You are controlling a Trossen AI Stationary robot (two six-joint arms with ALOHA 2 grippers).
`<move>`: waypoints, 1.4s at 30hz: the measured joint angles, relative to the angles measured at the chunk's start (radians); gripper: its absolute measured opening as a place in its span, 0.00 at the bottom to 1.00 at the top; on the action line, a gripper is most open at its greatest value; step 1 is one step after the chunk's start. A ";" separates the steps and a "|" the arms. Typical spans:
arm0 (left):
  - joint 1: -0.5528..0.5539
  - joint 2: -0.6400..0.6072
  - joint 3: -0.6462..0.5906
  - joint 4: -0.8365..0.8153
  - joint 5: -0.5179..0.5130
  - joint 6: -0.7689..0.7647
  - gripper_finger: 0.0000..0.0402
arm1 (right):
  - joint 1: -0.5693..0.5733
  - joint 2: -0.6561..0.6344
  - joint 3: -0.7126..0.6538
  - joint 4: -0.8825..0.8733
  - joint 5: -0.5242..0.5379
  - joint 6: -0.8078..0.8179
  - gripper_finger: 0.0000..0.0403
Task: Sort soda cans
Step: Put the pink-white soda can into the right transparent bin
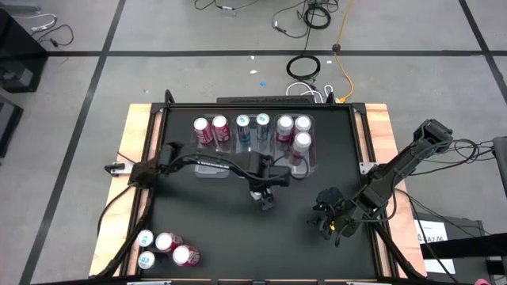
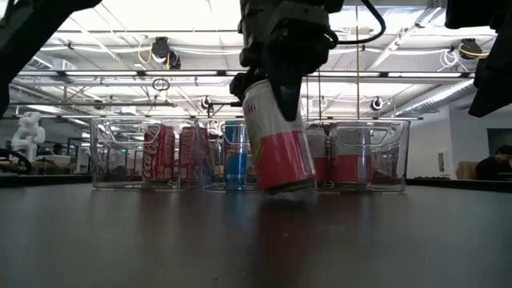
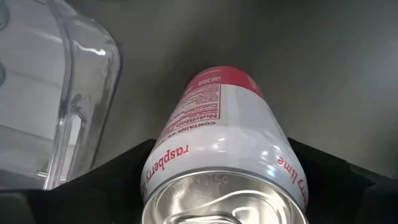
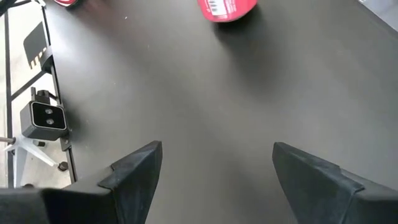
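Note:
My left gripper (image 1: 265,195) is shut on a white and pink soda can (image 2: 277,140) over the middle of the table, in front of the bins. The can's silver top (image 3: 224,199) faces the wrist camera. My right gripper (image 1: 325,219) is open and empty at the near right (image 4: 214,168). Three clear bins (image 1: 252,149) at the far middle hold red cans (image 1: 211,130), blue cans (image 1: 252,127) and pink cans (image 1: 293,131), all upright. Several loose cans (image 1: 165,247) stand on the table at the near left corner. My left gripper pinches the can's upper body just below the silver top (image 3: 163,163) between its two fingers (image 3: 118,171), one on each side. The fingers come from above, pointing down. The can hangs tilted (image 2: 282,164), pink lower end close to the table; whether it touches, I cannot tell.
A bare stretch of black tabletop (image 1: 214,226) lies between the held can and the loose cans. A clear bin's rounded corner (image 3: 68,93) stands close beside the held can. The low camera (image 4: 46,118) sits at the table's near edge.

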 joint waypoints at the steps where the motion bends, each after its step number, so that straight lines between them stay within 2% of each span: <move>1: 0.000 -0.002 0.000 0.001 0.006 0.000 0.84 | 0.000 0.000 0.000 0.000 0.000 -0.001 0.74; 18: 0.007 -0.009 0.028 0.011 0.044 0.003 0.99 | -0.001 0.000 0.000 0.000 0.007 -0.045 0.74; 23: 0.011 -0.009 0.098 -0.001 0.057 -0.018 0.99 | -0.001 0.000 0.000 0.000 0.006 -0.066 0.74; 29: 0.015 -0.009 0.238 -0.057 0.058 -0.013 0.99 | -0.010 0.000 0.000 0.000 0.009 -0.076 0.74; 31: 0.017 -0.009 0.284 -0.130 0.069 0.039 0.99 | -0.025 0.000 0.000 0.005 0.013 -0.117 0.74; 34: 0.017 -0.045 0.271 -0.222 0.115 0.149 0.99 | -0.055 0.000 0.000 0.043 0.015 -0.225 0.74; 37: 0.007 -0.078 0.271 -0.345 0.122 0.150 0.99 | -0.090 0.000 0.000 0.124 0.015 -0.381 0.74; 39: -0.007 -0.098 0.271 -0.347 0.129 0.156 0.99 | -0.114 0.000 0.000 0.193 0.014 -0.478 0.74; 42: -0.038 -0.143 0.271 -0.306 0.143 0.288 0.99 | -0.152 0.000 0.018 0.266 0.008 -0.578 0.74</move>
